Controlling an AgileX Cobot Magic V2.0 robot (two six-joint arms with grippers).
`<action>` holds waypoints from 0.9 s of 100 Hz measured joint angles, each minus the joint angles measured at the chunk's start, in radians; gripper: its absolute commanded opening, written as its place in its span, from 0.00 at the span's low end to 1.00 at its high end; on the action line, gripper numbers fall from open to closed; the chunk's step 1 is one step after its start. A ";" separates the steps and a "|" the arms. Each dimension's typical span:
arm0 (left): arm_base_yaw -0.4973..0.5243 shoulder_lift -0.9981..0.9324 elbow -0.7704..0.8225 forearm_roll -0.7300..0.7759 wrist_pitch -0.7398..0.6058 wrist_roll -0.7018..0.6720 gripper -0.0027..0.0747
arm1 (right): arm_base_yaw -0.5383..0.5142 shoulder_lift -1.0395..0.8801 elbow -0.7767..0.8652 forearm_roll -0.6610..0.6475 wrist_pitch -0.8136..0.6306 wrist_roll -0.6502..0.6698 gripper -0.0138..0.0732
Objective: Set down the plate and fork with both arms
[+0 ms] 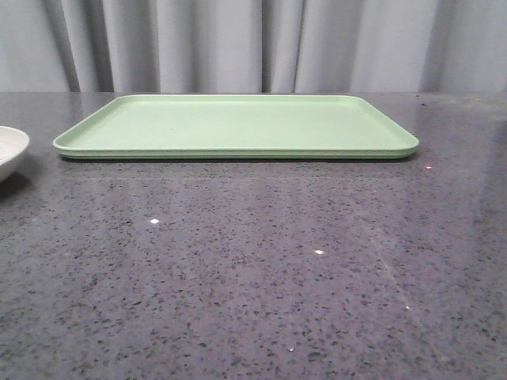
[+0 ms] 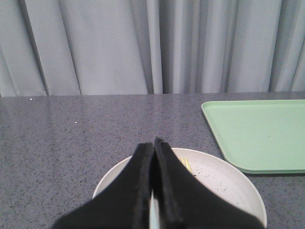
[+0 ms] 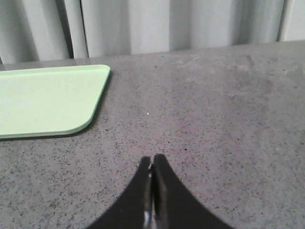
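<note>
The speckled cream-white plate (image 2: 228,186) lies on the grey table below my left gripper (image 2: 153,144), which is shut and empty above it. Only the plate's right part (image 1: 9,149) shows at the front view's left edge. A sliver of the yellow fork (image 2: 186,165) shows in the plate beside the black fingers (image 2: 138,186); the rest is hidden. My right gripper (image 3: 152,160) is shut and empty over bare table to the right of the tray. Neither gripper shows in the front view.
A flat light-green tray (image 1: 238,125) lies at the table's far middle, also seen in the left wrist view (image 2: 262,133) and the right wrist view (image 3: 47,98). Grey curtains hang behind the speckled grey table (image 1: 253,269).
</note>
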 measured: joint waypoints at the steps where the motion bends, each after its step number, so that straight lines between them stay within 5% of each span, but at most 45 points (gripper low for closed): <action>1: 0.000 0.006 -0.006 0.000 0.004 0.000 0.01 | 0.000 0.012 -0.012 0.000 0.006 0.000 0.08; 39: 0.000 0.261 -0.209 -0.012 0.104 0.000 0.01 | 0.000 0.387 -0.302 0.000 0.148 0.000 0.08; 51: 0.000 0.304 -0.220 -0.013 0.106 0.000 0.14 | 0.000 0.482 -0.352 0.000 0.170 0.000 0.11; 72: 0.000 0.315 -0.227 -0.014 0.106 0.000 0.52 | 0.000 0.558 -0.381 0.000 0.177 0.000 0.48; 82: 0.000 0.315 -0.227 -0.014 0.106 0.000 0.58 | 0.000 0.559 -0.381 0.000 0.177 0.000 0.69; 90: 0.000 0.315 -0.227 -0.014 0.106 0.000 0.58 | 0.000 0.559 -0.381 0.000 0.177 0.000 0.76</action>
